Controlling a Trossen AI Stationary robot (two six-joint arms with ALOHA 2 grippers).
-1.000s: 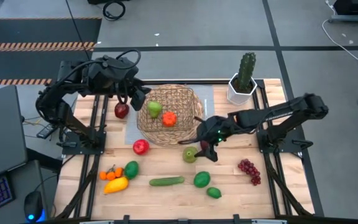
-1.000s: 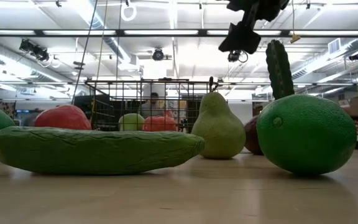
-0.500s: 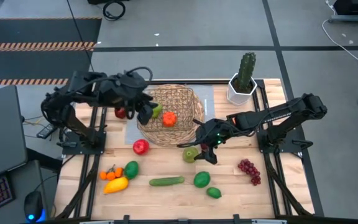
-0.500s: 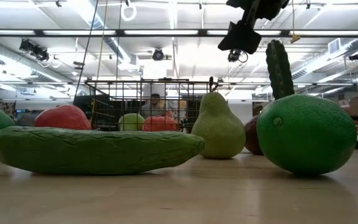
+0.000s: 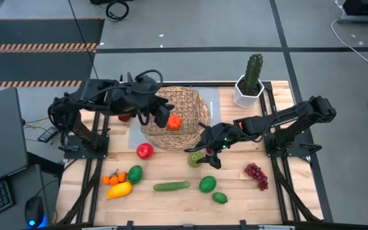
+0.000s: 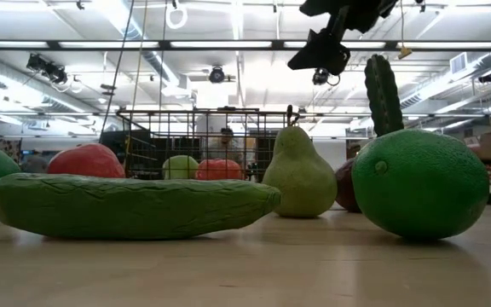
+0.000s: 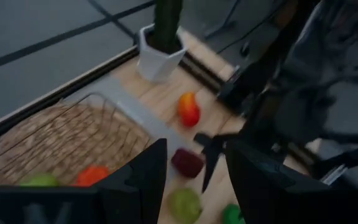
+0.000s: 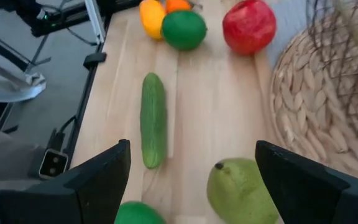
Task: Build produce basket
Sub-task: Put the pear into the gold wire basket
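Note:
The woven basket (image 5: 174,118) stands at the table's far middle, and a green fruit (image 7: 39,180) and an orange one (image 5: 174,121) lie in it. My left gripper (image 5: 163,117) hovers over the basket's left half, open and empty (image 7: 194,149). My right gripper (image 5: 201,153) is well above the table near the basket's near right rim, open. Its fingers hover well above the green pear (image 8: 241,190), which lies on the table. A dark plum (image 7: 188,163) lies next to the pear. A dark red apple (image 5: 125,117) rests on the table left of the basket.
A red apple (image 5: 145,151), oranges (image 5: 114,179), a mango (image 5: 120,189), a cucumber (image 5: 171,186), two limes (image 5: 207,184) and grapes (image 5: 256,174) lie across the near half of the table. The cactus pot (image 5: 248,89) stands at the far right.
My left gripper has travelled toward the table's right edge, from above the dark red apple to over the basket, rolling a little as it went. The apple has stayed where it was. My right gripper has kept its place over the pear.

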